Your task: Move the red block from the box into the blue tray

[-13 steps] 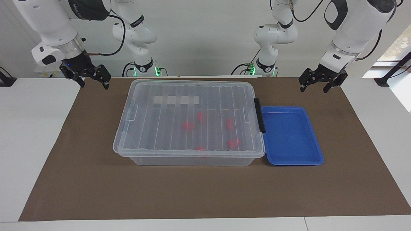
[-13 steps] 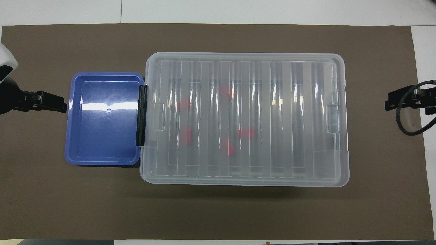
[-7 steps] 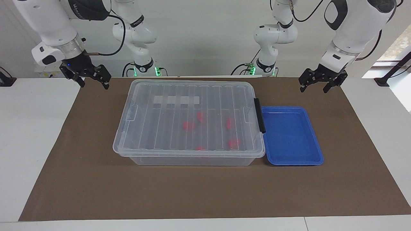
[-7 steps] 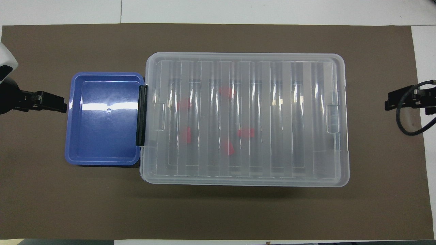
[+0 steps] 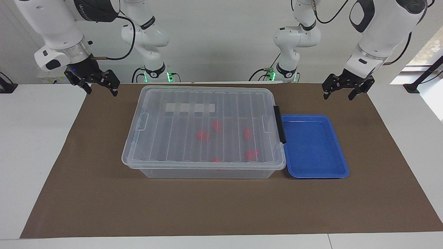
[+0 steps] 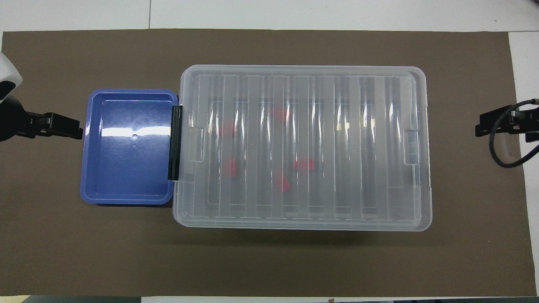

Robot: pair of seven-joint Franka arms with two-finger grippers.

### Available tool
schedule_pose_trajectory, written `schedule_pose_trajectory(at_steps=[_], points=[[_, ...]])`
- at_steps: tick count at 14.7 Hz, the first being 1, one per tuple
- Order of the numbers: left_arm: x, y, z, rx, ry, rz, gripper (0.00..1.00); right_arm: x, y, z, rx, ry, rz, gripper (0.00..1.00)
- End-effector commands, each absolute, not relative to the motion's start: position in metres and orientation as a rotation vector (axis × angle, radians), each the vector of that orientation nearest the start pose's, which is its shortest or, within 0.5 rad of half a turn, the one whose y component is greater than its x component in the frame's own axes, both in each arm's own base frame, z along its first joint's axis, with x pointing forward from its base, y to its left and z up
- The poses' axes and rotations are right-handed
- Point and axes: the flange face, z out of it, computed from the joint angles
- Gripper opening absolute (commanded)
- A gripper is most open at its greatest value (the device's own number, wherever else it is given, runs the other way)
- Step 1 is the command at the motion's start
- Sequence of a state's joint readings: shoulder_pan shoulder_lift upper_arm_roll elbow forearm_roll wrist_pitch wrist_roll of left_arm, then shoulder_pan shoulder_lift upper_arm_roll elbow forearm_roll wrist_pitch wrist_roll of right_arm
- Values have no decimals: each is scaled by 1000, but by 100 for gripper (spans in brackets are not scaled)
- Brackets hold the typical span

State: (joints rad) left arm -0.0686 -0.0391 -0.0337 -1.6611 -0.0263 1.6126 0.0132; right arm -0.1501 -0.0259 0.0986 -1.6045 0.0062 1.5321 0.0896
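Note:
The clear box (image 5: 204, 103) stands mid-table with its ribbed lid shut and its black latch (image 5: 279, 124) toward the left arm's end. Through the lid I see several red blocks, one of them the red block (image 5: 203, 135), which also shows from above (image 6: 304, 164). The blue tray (image 5: 313, 145) lies empty against the latch end of the box (image 6: 379, 147). My left gripper (image 5: 338, 95) hangs open over the brown mat, beside the tray (image 6: 128, 168). My right gripper (image 5: 101, 90) hangs open over the mat's edge at the right arm's end. Neither touches anything.
A brown mat (image 5: 207, 207) covers most of the white table (image 5: 34, 138). A pale strip of reflected light lies on the lid. Bare mat stretches from the box and tray to the table edge farthest from the robots. A black cable (image 6: 505, 147) loops by the right gripper (image 6: 484, 126).
The right arm has not moved. The left arm, box, tray and blocks have not moved.

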Motion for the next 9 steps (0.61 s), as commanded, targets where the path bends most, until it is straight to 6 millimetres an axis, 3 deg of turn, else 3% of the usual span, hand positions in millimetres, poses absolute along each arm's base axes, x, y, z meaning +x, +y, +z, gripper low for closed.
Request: schedule_pose_trajectory(at_steps=[1, 5, 7, 9], points=[[538, -56, 611, -3152, 178, 3, 100, 538, -26, 617, -3125, 192, 75, 100], [538, -56, 611, -3152, 178, 3, 100, 540, -23, 614, -3126, 190, 53, 100], [538, -56, 611, -3152, 178, 3, 100, 544, -20, 599, -3121, 191, 32, 100], [538, -56, 611, -3152, 180, 3, 100, 549, -3, 584, -3120, 162, 9, 100]])
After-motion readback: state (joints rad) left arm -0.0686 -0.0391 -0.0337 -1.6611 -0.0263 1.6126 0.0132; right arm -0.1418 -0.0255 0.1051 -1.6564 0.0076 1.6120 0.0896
